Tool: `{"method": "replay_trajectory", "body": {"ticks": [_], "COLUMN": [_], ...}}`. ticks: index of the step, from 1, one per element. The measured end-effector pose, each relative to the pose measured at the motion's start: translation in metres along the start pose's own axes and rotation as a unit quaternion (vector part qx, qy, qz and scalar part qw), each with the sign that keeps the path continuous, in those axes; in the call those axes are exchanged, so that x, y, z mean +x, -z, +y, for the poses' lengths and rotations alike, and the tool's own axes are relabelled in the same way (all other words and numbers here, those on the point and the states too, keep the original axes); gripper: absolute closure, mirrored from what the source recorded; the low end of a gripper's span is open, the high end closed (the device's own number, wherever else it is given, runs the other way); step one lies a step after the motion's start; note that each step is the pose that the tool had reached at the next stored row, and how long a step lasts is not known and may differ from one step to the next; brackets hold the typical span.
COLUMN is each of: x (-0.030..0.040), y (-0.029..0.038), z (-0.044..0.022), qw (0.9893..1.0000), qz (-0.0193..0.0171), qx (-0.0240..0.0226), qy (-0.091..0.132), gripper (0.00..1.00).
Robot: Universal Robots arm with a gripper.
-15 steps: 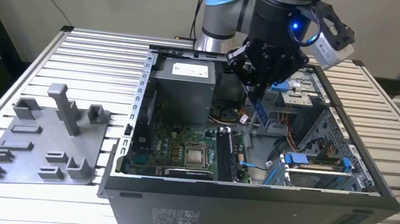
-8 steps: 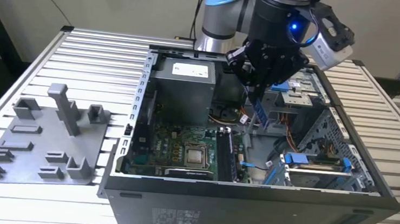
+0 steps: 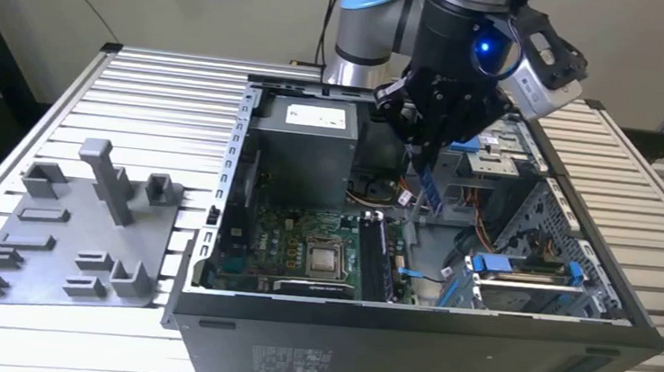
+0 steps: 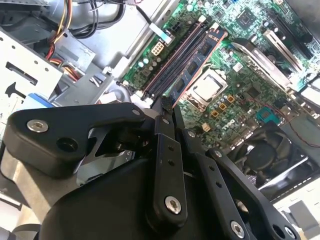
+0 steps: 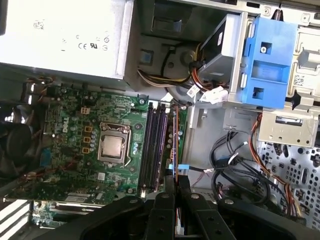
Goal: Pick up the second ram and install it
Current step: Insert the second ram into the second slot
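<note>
Pincer (image 3: 422,151) inside open computer case (image 3: 413,360), clamped on second ram (image 3: 428,193), stick held edge-on above motherboard (image 5: 75,150), near the black memory slots (image 5: 152,145), not yet seated, grey fixture (image 3: 62,253) on tabletop (image 3: 148,89) well apart.

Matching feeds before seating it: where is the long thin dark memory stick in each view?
Exterior view: long thin dark memory stick hangs under the claw, inside the open black metal computer case.
First wrist view: stick edge-on, beside the long black plastic slots.
Second wrist view: stick's chip face showing, alongside those slots.
Shared landmark: silver square processor socket.
</note>
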State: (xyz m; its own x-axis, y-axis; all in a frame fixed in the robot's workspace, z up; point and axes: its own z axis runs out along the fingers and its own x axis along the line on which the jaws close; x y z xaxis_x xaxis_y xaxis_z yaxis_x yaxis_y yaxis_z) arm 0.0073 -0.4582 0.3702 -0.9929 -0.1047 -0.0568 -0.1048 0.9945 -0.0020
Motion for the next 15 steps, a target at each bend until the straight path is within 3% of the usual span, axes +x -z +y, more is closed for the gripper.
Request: {"method": "replay_trajectory", "body": {"ticks": [10, 15], "x": [0.0002, 0.0003], "y": [-0.0039, -0.0061], "z": [0.0000, 0.0000], "qw": [0.9993, 0.9988], "qz": [0.0004, 0.0036], "qx": [0.0022, 0.0027], "qy": [-0.038, -0.048], "gripper": [0.86, 0.86]}}
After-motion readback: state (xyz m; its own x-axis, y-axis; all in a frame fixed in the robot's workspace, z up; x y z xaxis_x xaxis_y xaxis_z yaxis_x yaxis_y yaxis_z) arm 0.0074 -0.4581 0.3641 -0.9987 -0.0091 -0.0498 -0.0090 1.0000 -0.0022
